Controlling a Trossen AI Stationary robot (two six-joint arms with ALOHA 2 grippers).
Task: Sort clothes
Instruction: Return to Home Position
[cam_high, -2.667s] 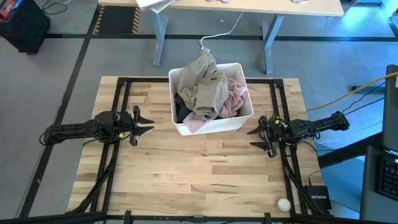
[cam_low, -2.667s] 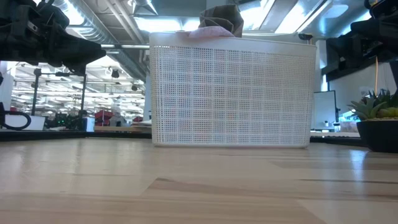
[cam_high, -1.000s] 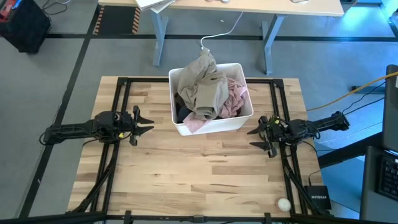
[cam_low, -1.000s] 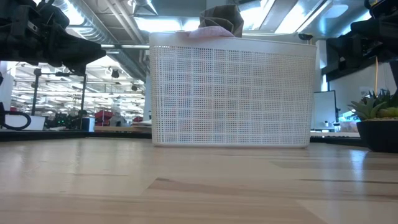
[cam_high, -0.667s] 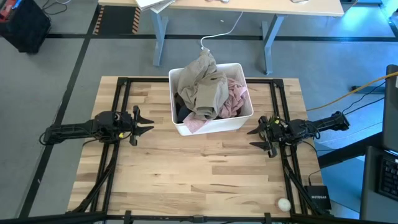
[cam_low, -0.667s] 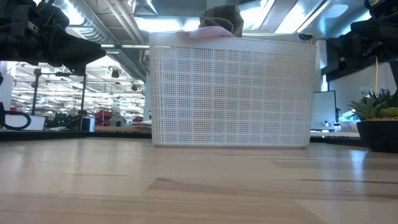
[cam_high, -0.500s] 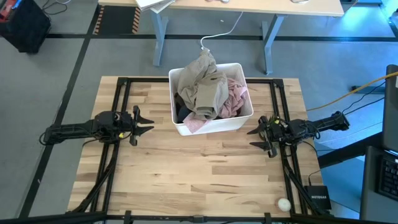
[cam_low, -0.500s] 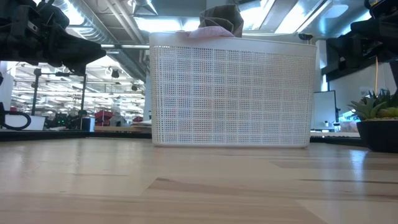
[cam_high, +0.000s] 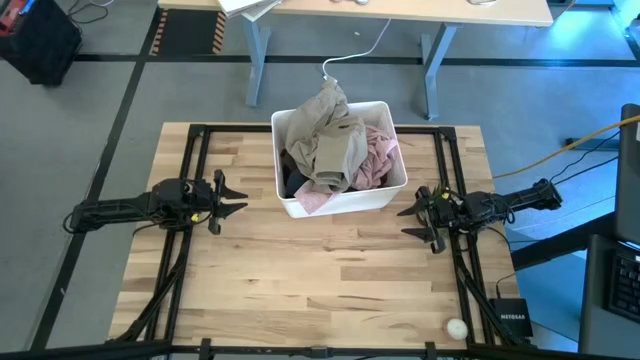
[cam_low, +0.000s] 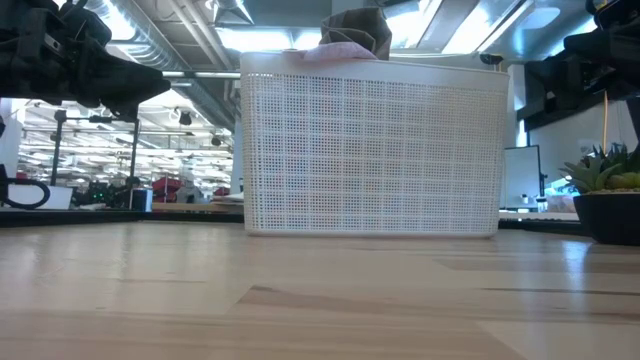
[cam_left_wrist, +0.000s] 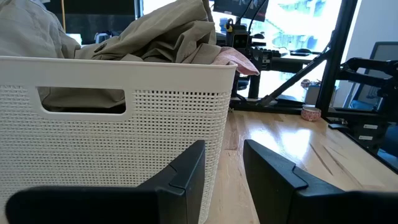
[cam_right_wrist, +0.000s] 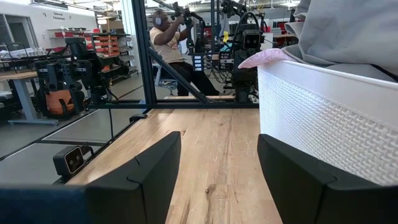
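Nothing has moved in the last few seconds. Both arms stay parked and the heap has not shifted, so I judge the sorting not yet begun.

At the left edge of the table (cam_high: 330, 290), the left gripper (cam_high: 235, 203) hangs empty with its fingers spread, pointing at the white bin (cam_high: 277, 150).

The bin stands at the middle of the far edge and holds the clothes (cam_high: 335, 150), heaped above its rim. A khaki garment (cam_high: 325, 120) lies on top and spills over the far rim. A black garment (cam_high: 292, 182) shows under it against the left wall. A pink garment (cam_high: 378, 155) fills the right side, with a corner hanging over the near rim. No cloth lies on the tabletop itself.

At the right edge, the right gripper (cam_high: 405, 222) waits, also empty with its fingers apart.
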